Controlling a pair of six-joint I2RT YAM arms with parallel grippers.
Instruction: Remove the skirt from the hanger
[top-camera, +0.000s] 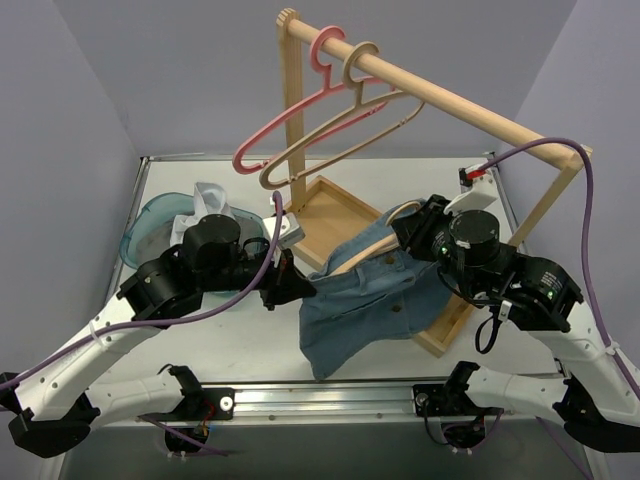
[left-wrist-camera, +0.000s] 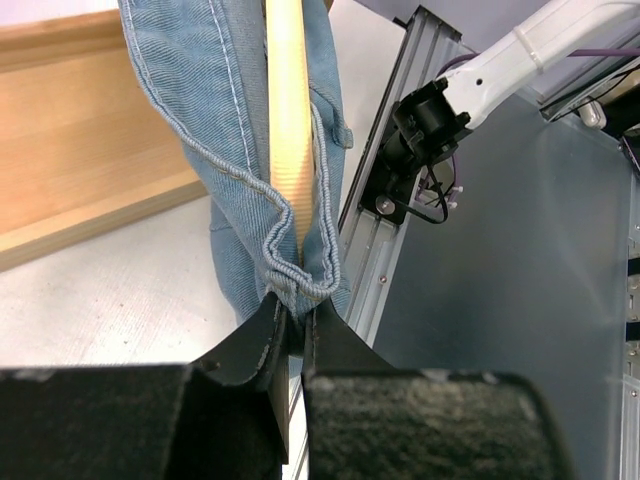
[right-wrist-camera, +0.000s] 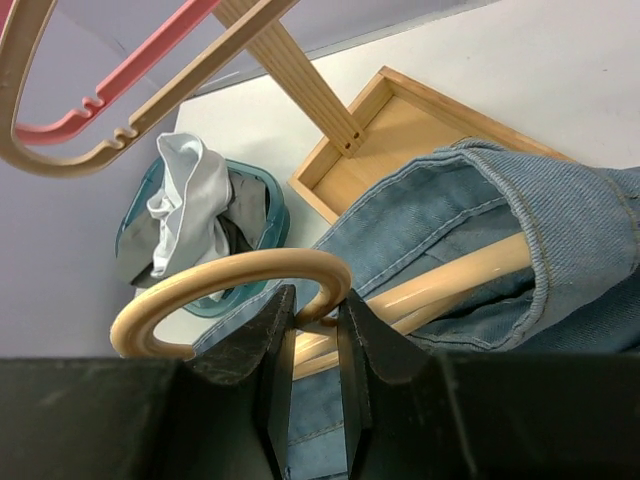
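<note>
Blue denim skirt (top-camera: 370, 300) held between two grippers above a white tabletop (top-camera: 230, 330)

The tabletop lies between plain lilac-grey walls (top-camera: 180, 70). A light wooden clothes rack (top-camera: 293, 110) with a tray base is at 12 o'clock, and a teal translucent plastic bin (top-camera: 140, 230) with clothes in it is at 9 o'clock. The skirt hangs near the middle, over the tray's near corner, on its pale wooden hanger (right-wrist-camera: 230, 270). The left gripper (left-wrist-camera: 292, 330), at the skirt's 9 o'clock, is pinched closed on the waistband edge. The right gripper (right-wrist-camera: 312, 320), at the skirt's 1 o'clock, is clamped on the hanger's round hook.
</note>
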